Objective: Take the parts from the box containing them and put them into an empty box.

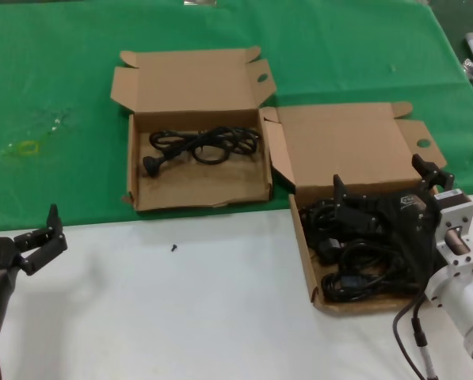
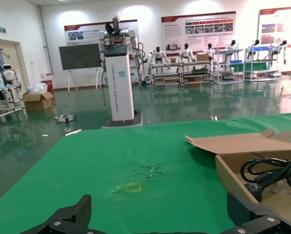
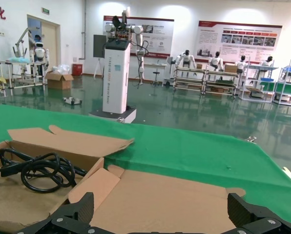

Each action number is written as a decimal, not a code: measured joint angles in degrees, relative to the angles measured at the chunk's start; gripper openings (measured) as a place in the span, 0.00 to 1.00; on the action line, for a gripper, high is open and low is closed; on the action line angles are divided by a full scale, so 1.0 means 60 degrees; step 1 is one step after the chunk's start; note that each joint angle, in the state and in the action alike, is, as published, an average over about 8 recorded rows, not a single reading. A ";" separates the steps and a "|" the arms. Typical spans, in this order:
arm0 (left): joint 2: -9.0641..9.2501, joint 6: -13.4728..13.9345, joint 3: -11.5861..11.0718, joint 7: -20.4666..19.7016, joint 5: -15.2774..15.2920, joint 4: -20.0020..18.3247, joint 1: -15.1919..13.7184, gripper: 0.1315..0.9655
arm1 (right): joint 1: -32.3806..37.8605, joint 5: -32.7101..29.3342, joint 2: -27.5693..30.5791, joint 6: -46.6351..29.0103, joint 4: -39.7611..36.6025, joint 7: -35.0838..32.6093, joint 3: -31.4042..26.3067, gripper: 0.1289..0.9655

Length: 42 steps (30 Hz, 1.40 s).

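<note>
The right end effector hangs low over the nearer, right-hand box, its two black fingers spread wide with nothing between them. Directly below and slightly toward the robot lies the pile of black power cords, several coiled bundles tangled together and filling most of that box's floor. The pile runs roughly front to back along the box, so the coming move looks like a short straight descent rather than a reach; the right arm is plainly the nearer one.

Beyond the end effector the hinged lid of this box is folded back over the green cloth. To its left, and a little farther from the robot, sits the second box, also open, with one coiled cord and its plug already resting on its floor. Any transfer therefore goes leftward and away from the robot, over the two adjoining box walls.

The left end effector waits well off to the left, over the white bench, fingers spread and empty.
</note>
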 joint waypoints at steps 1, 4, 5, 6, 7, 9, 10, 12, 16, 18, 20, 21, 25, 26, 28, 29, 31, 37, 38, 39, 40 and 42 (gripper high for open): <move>0.0000 0.0000 0.0000 0.0000 0.0000 0.0000 0.0000 1.00 | 0.0000 0.0000 0.0000 0.0000 0.0000 0.0000 0.0000 1.00; 0.0000 0.0000 0.0000 0.0000 0.0000 0.0000 0.0000 1.00 | 0.0000 0.0000 0.0000 0.0000 0.0000 0.0000 0.0000 1.00; 0.0000 0.0000 0.0000 0.0000 0.0000 0.0000 0.0000 1.00 | 0.0000 0.0000 0.0000 0.0000 0.0000 0.0000 0.0000 1.00; 0.0000 0.0000 0.0000 0.0000 0.0000 0.0000 0.0000 1.00 | 0.0000 0.0000 0.0000 0.0000 0.0000 0.0000 0.0000 1.00; 0.0000 0.0000 0.0000 0.0000 0.0000 0.0000 0.0000 1.00 | 0.0000 0.0000 0.0000 0.0000 0.0000 0.0000 0.0000 1.00; 0.0000 0.0000 0.0000 0.0000 0.0000 0.0000 0.0000 1.00 | 0.0000 0.0000 0.0000 0.0000 0.0000 0.0000 0.0000 1.00; 0.0000 0.0000 0.0000 0.0000 0.0000 0.0000 0.0000 1.00 | 0.0000 0.0000 0.0000 0.0000 0.0000 0.0000 0.0000 1.00; 0.0000 0.0000 0.0000 0.0000 0.0000 0.0000 0.0000 1.00 | 0.0000 0.0000 0.0000 0.0000 0.0000 0.0000 0.0000 1.00; 0.0000 0.0000 0.0000 0.0000 0.0000 0.0000 0.0000 1.00 | 0.0000 0.0000 0.0000 0.0000 0.0000 0.0000 0.0000 1.00; 0.0000 0.0000 0.0000 0.0000 0.0000 0.0000 0.0000 1.00 | 0.0000 0.0000 0.0000 0.0000 0.0000 0.0000 0.0000 1.00; 0.0000 0.0000 0.0000 0.0000 0.0000 0.0000 0.0000 1.00 | 0.0000 0.0000 0.0000 0.0000 0.0000 0.0000 0.0000 1.00; 0.0000 0.0000 0.0000 0.0000 0.0000 0.0000 0.0000 1.00 | 0.0000 0.0000 0.0000 0.0000 0.0000 0.0000 0.0000 1.00; 0.0000 0.0000 0.0000 0.0000 0.0000 0.0000 0.0000 1.00 | 0.0000 0.0000 0.0000 0.0000 0.0000 0.0000 0.0000 1.00; 0.0000 0.0000 0.0000 0.0000 0.0000 0.0000 0.0000 1.00 | 0.0000 0.0000 0.0000 0.0000 0.0000 0.0000 0.0000 1.00; 0.0000 0.0000 0.0000 0.0000 0.0000 0.0000 0.0000 1.00 | 0.0000 0.0000 0.0000 0.0000 0.0000 0.0000 0.0000 1.00; 0.0000 0.0000 0.0000 0.0000 0.0000 0.0000 0.0000 1.00 | 0.0000 0.0000 0.0000 0.0000 0.0000 0.0000 0.0000 1.00; 0.0000 0.0000 0.0000 0.0000 0.0000 0.0000 0.0000 1.00 | 0.0000 0.0000 0.0000 0.0000 0.0000 0.0000 0.0000 1.00; 0.0000 0.0000 0.0000 0.0000 0.0000 0.0000 0.0000 1.00 | 0.0000 0.0000 0.0000 0.0000 0.0000 0.0000 0.0000 1.00; 0.0000 0.0000 0.0000 0.0000 0.0000 0.0000 0.0000 1.00 | 0.0000 0.0000 0.0000 0.0000 0.0000 0.0000 0.0000 1.00; 0.0000 0.0000 0.0000 0.0000 0.0000 0.0000 0.0000 1.00 | 0.0000 0.0000 0.0000 0.0000 0.0000 0.0000 0.0000 1.00; 0.0000 0.0000 0.0000 0.0000 0.0000 0.0000 0.0000 1.00 | 0.0000 0.0000 0.0000 0.0000 0.0000 0.0000 0.0000 1.00; 0.0000 0.0000 0.0000 0.0000 0.0000 0.0000 0.0000 1.00 | 0.0000 0.0000 0.0000 0.0000 0.0000 0.0000 0.0000 1.00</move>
